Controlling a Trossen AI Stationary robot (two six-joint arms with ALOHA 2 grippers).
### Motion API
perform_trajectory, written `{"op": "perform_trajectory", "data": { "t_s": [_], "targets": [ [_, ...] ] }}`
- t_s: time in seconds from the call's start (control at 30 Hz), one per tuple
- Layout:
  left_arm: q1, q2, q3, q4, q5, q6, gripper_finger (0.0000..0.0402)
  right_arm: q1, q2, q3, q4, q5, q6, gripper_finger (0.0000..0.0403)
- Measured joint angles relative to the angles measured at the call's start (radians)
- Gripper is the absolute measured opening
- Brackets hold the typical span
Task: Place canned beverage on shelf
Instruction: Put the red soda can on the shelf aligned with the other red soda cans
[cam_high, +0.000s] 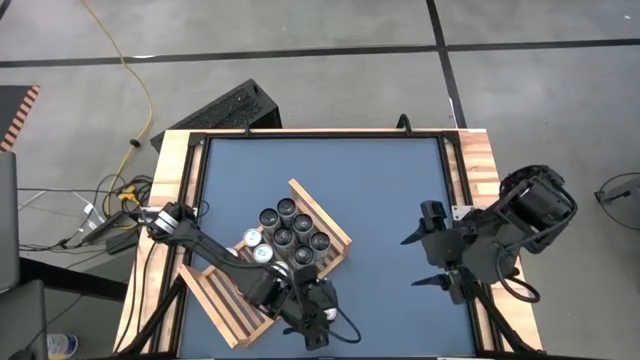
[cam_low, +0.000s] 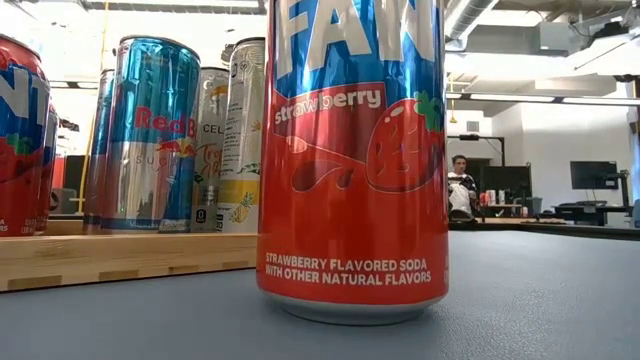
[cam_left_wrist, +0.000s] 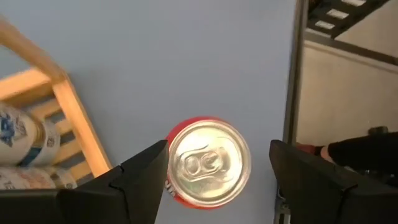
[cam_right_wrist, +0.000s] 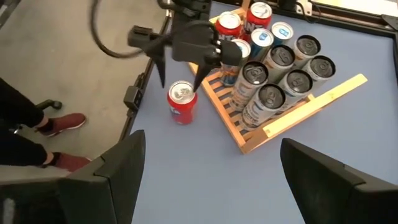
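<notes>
Red and silver, the strawberry soda can (cam_right_wrist: 181, 102) stands upright on the blue table top (cam_high: 390, 190), just beside the near corner of the shelf (cam_right_wrist: 292, 112) and not on it. We see the light wood shelf lying flat on the table with a cluster of upright cans (cam_high: 290, 232) packed on its slats; from the low view the soda can (cam_low: 352, 160) rises in front of the shelf's wooden edge (cam_low: 120, 258), apart from it, with a blue and silver energy drink can (cam_low: 145, 135) on the shelf behind. The left gripper (cam_left_wrist: 217, 171) hangs directly above the soda can, its two dark fingers (cam_left_wrist: 140, 180) spread to either side of the silver lid (cam_left_wrist: 208, 163) without touching it, so we read it as open and holding nothing. The right gripper (cam_right_wrist: 208, 165) waits well away from the shelf, towards the table's right edge, fingers wide apart and empty. Beyond the table a person (cam_low: 460, 188) sits at a desk.
</notes>
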Motion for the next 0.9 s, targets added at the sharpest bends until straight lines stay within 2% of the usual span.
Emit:
{"op": "perform_trajectory", "data": {
  "t_s": [0.27,0.43,0.63,0.7,0.9],
  "targets": [
    [0.001,0.0,-0.001,-0.012,0.004,-0.048,0.0265,0.002,0.0,0.0,0.0,0.0,-0.011,0.0332],
    [0.035,0.0,-0.001,-0.013,0.126,0.01,0.027,0.002,0.0,0.0,0.0,0.0,-0.02,0.0332],
    [0.072,0.0,-0.001,-0.015,0.253,0.079,0.0321,0.002,0.0,0.0,0.0,0.0,-0.03,0.0332],
    [0.067,0.0,0.0,-0.014,0.223,0.083,0.0333,0.002,0.0,0.0,0.0,0.0,-0.03,0.0332],
    [0.032,0.0,0.0,-0.025,0.019,0.13,0.0338,0.002,0.0,0.0,0.0,0.0,-0.029,0.0332]
  ]
}}
